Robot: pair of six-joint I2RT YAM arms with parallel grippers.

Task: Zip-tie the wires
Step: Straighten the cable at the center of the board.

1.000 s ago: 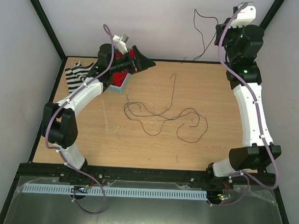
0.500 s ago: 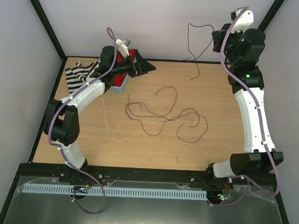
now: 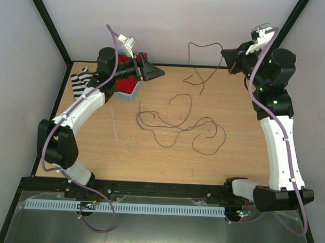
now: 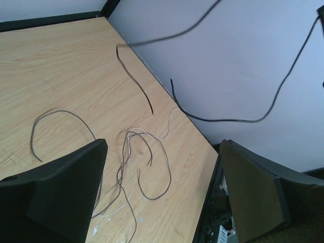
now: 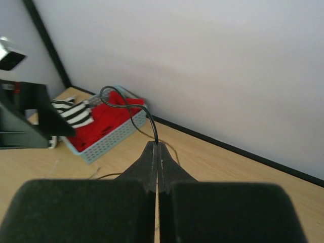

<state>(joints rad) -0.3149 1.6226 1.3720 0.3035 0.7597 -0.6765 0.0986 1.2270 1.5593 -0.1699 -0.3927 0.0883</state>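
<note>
Looking down, top cam: you've got the R gripper [image 3: 227,53] up high by the back wall [image 3: 166,25], clamped tight on one dark strand [image 3: 207,44]. The strand loops in the air and its free end drops to the far edge of the table [image 3: 243,103]. My guess is it's held up to pull it clear of the heap.
Wires, top cam: the rest of the wires [image 3: 178,127] lie mid-table in loose, crossing loops. They're v. thin, mostly dark w/ a few pale, and not bundled yet.
L gripper, top cam: the L gripper [image 3: 155,72] hovers at far left by the basket [image 3: 123,96], jaws spread wide w/ nothing in them. It's prob. placed to take the strand's hanging end.
L wrist cam: the pads [image 4: 66,192] are wide apart w/ an empty gap. Thru it you see the heap on the table, and the lifted strand sagging across the wall.
R wrist cam: the fingers are pressed flat together, w/ the strand nipped at the very tip and curling up and left. Beyond are the basket w/ red stuff [image 5: 109,119] and a striped cloth [image 5: 73,114].
Zip tie: can't make it out in any view.
</note>
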